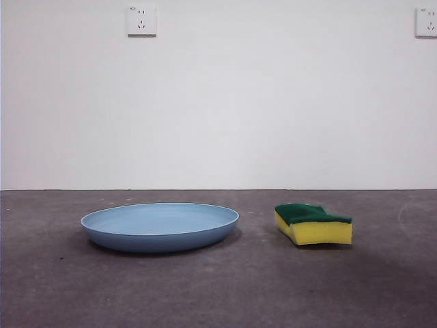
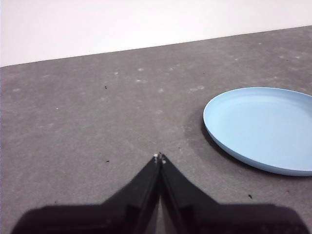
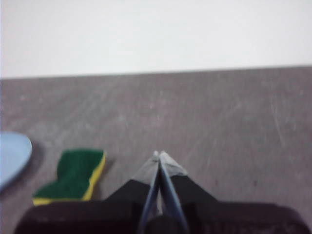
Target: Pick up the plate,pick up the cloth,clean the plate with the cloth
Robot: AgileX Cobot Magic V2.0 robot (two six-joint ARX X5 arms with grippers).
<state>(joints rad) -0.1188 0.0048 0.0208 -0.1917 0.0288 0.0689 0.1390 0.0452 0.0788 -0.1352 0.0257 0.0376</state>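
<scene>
Front view shows no arm at all, only the dark grey table [image 1: 218, 287] running back to a white wall [image 1: 218, 102]. Farthest to the left on that wall, high up, is a white socket [image 1: 141, 20], and below it on the table the plate [image 1: 160, 226] sits flat, a wide, shallow, light-blue round dish with a plain smooth rim and nothing in it. To its right, apart from it with bare table between, lies the cloth [image 1: 313, 224], which is a small sponge block: yellow foam below, dark green scouring layer on top, wavy along its sides. Another socket [image 1: 427, 21] is partly cut off at the top right corner. In the left wrist view the left gripper [image 2: 160, 157] hangs above bare table with its two black jaws pressed together tip to tip, holding nothing; the plate [image 2: 263, 127] lies off to one side of it, not touching, and is cut by the picture's edge. In the right wrist view, which is blurred, the right gripper [image 3: 159, 155] likewise has its jaws closed to a point with nothing between them; the sponge [image 3: 73, 177] rests on the table near the jaws, green side up, and beyond it a sliver of the plate [image 3: 12, 156] shows at the edge.
</scene>
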